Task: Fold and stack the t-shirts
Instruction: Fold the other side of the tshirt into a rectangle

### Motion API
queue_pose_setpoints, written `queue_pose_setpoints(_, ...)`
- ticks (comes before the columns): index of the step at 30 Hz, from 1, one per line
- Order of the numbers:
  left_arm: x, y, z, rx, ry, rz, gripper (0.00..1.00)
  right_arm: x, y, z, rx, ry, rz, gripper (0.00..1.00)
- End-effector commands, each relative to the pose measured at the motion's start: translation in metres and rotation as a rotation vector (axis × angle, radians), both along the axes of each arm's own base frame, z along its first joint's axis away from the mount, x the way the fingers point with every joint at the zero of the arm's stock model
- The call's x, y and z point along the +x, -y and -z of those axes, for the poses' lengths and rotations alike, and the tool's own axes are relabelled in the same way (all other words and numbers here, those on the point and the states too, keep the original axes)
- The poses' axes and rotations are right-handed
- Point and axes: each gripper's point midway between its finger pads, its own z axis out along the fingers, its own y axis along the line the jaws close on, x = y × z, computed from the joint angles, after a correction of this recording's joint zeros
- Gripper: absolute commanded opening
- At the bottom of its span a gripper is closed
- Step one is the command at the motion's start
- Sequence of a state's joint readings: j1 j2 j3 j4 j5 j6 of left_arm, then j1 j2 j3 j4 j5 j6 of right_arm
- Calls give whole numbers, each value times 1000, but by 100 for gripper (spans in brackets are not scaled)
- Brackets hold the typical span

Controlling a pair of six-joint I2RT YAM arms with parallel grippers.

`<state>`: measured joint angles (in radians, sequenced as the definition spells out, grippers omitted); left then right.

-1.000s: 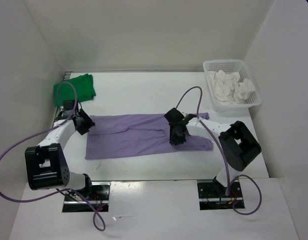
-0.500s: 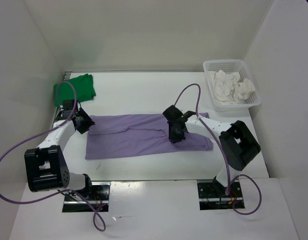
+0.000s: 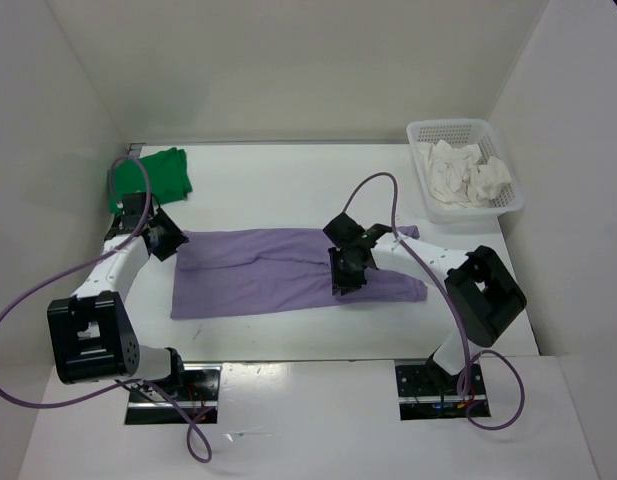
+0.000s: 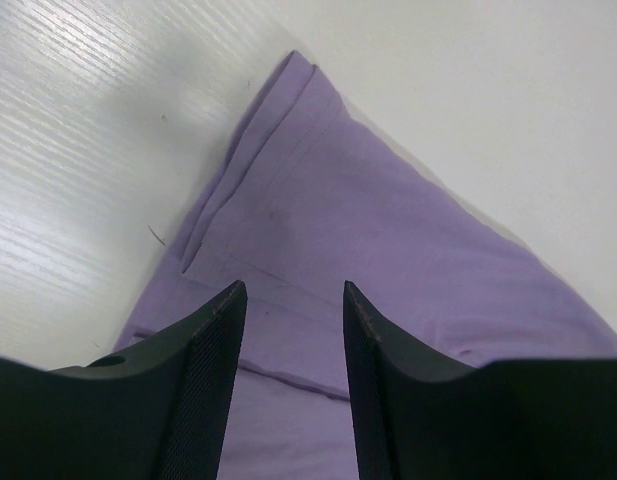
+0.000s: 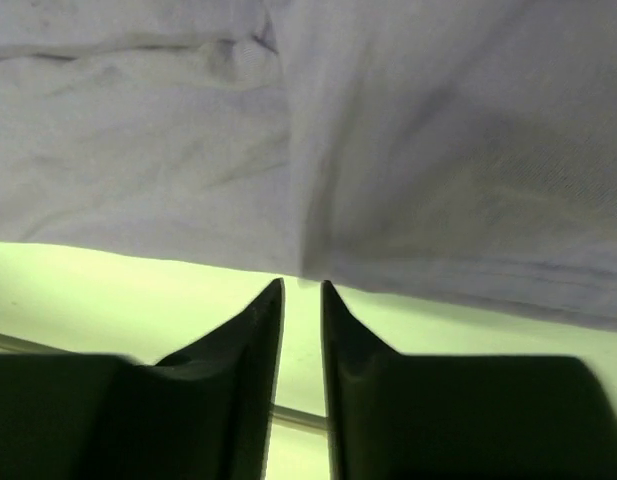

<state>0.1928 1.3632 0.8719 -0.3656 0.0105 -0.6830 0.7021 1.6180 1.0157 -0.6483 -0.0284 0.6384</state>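
My right fingers (image 3: 344, 278) have crept toward 7 o'clock.
The purple t-shirt (image 3: 258, 275) lies flat mid surface (image 3: 288, 190). The left fingers (image 3: 171, 242) are open over its 10 o'clock corner; the right are nearly closed at its edge, and I can't tell if they grip.

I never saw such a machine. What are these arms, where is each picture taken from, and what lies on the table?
Two robot arms stand at the near edge of the table. One picture looks down from above; the others come from wrist cameras. A purple t-shirt lies spread on the table, a folded green t-shirt at the far left, a bunched white t-shirt in a basket. The left gripper is open over the purple shirt's corner. The right gripper shows a narrow gap at that shirt's edge; whether it pinches cloth is unclear.
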Motion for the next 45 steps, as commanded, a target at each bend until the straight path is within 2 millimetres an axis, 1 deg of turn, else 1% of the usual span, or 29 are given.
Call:
queue_pose_setpoints(1,11,0,-23,19,64,19,51,-6,-7,-11,30,2,-36,33)
queue_pose_setpoints(3,11,0,-23,19,64,19,51,-6,-4,-16,20,11,-48,41)
queue_pose_setpoints(4,11,0,-23,19,64,19,51,1,-5,-29,44,49,-52,41)
queue_pose_setpoints(7,14,7,-23,-9,73,57,51,16,8,-44,56,94,-13,42)
queue_pose_setpoints(9,16,22,-17,-14,62,109,51,37,33,-51,40,126,61,37)
queue_pose_setpoints(10,19,29,-16,-23,67,134,51,46,45,-59,36,160,105,27)
queue_pose_setpoints(11,22,36,-10,-34,55,143,51,58,70,-61,30,171,179,22)
queue_pose_setpoints(13,29,64,-7,-56,59,208,51,68,101,-67,35,221,279,7)
queue_pose_setpoints(14,30,78,-7,-79,62,230,49,69,124,-64,29,215,363,5)
queue_pose_setpoints(15,35,91,-10,-85,75,256,48,74,130,-70,35,243,398,5)
queue_pose_setpoints(16,40,124,-14,-87,93,344,48,75,142,-74,-2,269,444,5)
queue_pose_setpoints(18,45,164,-20,-98,107,436,48,78,159,-81,-22,298,519,10)
queue_pose_setpoints(19,43,198,-9,-102,81,520,48,80,169,-84,-31,310,550,13)
queue_pose_setpoints(20,55,219,-21,-105,113,561,48,85,183,-82,-25,306,599,15)
queue_pose_setpoints(21,57,237,-20,-116,109,600,48,91,185,-81,-12,312,594,17)
queue_pose_setpoints(22,57,258,-3,-132,74,648,48,95,187,-67,-18,274,599,18)
queue_pose_setpoints(24,70,277,4,-173,78,665,48,106,182,-58,-1,273,568,21)
queue_pose_setpoints(28,84,284,20,-165,58,685,48,141,152,-40,105,283,534,24)
queue_pose_setpoints(29,81,283,31,-162,24,683,48,142,137,-25,108,249,520,24)
queue_pose_setpoints(31,86,277,34,-135,29,686,48,159,120,-26,133,263,508,24)
queue_pose_setpoints(32,85,270,46,-133,2,672,49,161,106,-10,131,229,496,24)
queue_pose_setpoints(34,83,252,63,-131,-41,635,49,173,95,-5,131,230,494,24)
queue_pose_setpoints(35,81,245,72,-125,-63,629,49,176,94,11,116,203,494,24)
queue_pose_setpoints(39,80,211,88,-96,-99,571,49,194,80,35,87,177,499,24)
queue_pose_setpoints(40,81,192,90,-82,-112,527,49,197,74,39,85,172,488,24)
queue_pose_setpoints(41,84,185,91,-78,-111,517,49,210,70,35,96,191,488,24)
queue_pose_setpoints(42,83,174,95,-67,-122,491,49,209,56,48,94,165,459,24)
queue_pose_setpoints(44,89,155,95,-86,-108,471,49,222,42,51,102,176,438,24)
queue_pose_setpoints(45,89,153,95,-102,-107,469,49,241,28,38,135,204,424,24)
